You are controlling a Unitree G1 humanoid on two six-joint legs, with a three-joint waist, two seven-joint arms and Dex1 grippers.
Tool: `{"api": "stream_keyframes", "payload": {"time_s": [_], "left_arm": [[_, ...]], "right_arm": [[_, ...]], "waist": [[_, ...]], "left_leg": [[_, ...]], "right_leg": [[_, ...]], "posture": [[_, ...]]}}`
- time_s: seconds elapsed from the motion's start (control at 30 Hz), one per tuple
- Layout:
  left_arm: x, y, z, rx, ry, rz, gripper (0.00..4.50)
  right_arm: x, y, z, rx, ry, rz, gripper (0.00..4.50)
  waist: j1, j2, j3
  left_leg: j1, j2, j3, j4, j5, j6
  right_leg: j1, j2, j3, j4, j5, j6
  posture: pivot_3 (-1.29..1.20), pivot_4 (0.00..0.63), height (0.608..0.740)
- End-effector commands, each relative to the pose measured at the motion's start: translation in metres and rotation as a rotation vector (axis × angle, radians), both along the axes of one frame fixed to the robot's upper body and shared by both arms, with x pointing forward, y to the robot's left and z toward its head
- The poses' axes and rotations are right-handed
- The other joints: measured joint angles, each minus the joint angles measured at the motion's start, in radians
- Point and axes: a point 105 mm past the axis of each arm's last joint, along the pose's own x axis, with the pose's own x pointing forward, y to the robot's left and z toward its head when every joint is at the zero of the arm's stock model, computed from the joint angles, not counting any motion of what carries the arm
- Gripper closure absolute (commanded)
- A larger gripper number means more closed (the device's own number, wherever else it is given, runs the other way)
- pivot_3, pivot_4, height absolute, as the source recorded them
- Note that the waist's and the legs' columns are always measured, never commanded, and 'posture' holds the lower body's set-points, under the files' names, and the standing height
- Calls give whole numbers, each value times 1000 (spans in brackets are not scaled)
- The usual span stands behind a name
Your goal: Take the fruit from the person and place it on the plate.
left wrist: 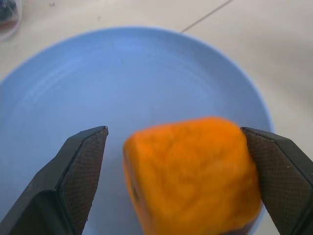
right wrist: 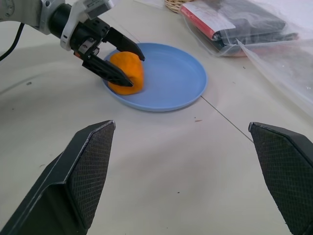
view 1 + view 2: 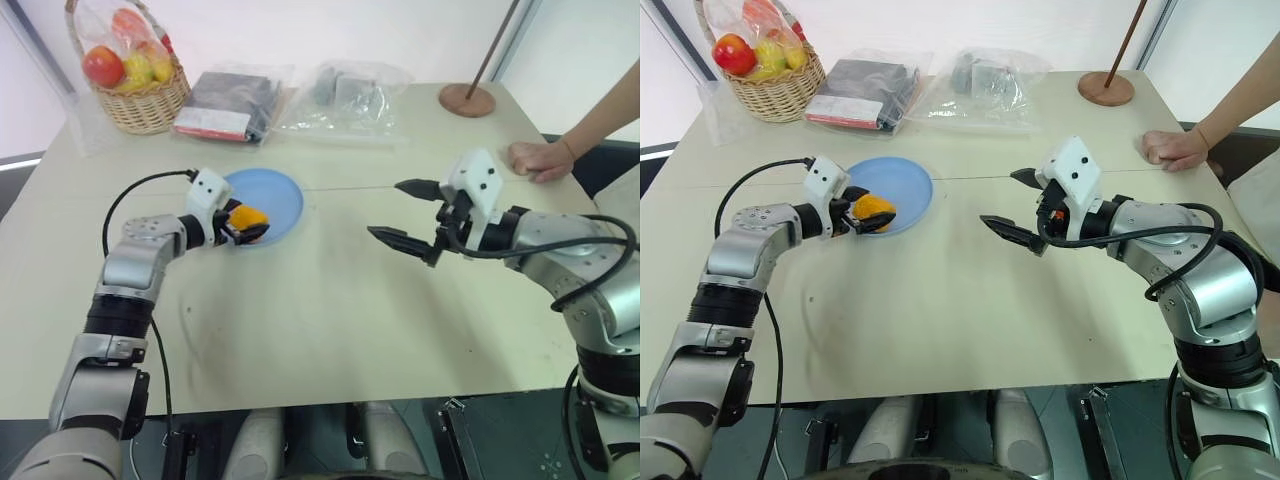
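Fruit (image 1: 193, 176) between parted left pincer (image 1: 181, 161) fingers, over plate (image 1: 122, 73)

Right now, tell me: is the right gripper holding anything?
No: the right gripper hangs open over bare table, while the fruit sits at the left gripper on the plate.

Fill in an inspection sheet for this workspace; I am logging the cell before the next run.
Surface: beige table, a seam line across it.
Job's things: orange fruit on the blue plate, near its rim; person's hand rests at the table's far right edge.
Clutter: wicker basket of bagged fruit; two plastic bags; round wooden stand base.
Grippers: left gripper fingers open around the fruit; right gripper open, above bare table.
Cables: black cable looping on the left arm; another on the right arm.
Surroundings: pale wall behind.
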Motion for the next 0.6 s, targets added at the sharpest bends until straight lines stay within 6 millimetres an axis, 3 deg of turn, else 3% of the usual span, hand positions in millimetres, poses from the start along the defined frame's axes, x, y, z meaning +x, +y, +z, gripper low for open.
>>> {"api": "stream_keyframes", "payload": {"time_s": [0.03,0.17,0.27,0.4,0.6], "left_arm": [[-6,7,54,-85,-108,-13,45],[-24,25,95,-109,-142,-24,45],[-42,38,107,-61,-123,-51,45],[-74,62,100,63,-26,-97,45],[-106,92,82,168,115,-95,45]], "right_arm": [[-6,3,11,10,-47,25,0],[-6,3,10,-3,-42,37,0],[-6,2,10,-20,-38,57,0],[-5,7,10,-47,-31,115,0],[1,12,12,-51,-41,147,0]], "waist": [[-1,0,0],[-4,0,0],[-5,0,0],[-8,0,0],[-4,1,0]], "left_leg": [[0,0,0,0,0,0],[0,0,0,0,0,0],[0,1,0,0,0,0],[1,1,1,-1,0,0],[1,1,1,-1,0,0]], "right_leg": [[0,0,0,0,0,0],[0,0,0,0,0,0],[0,1,0,0,0,0],[0,1,0,0,0,0],[0,1,0,-1,-1,-1]], "posture": [[0,150,740],[0,150,740],[0,150,740],[0,150,740],[0,150,740]]}}
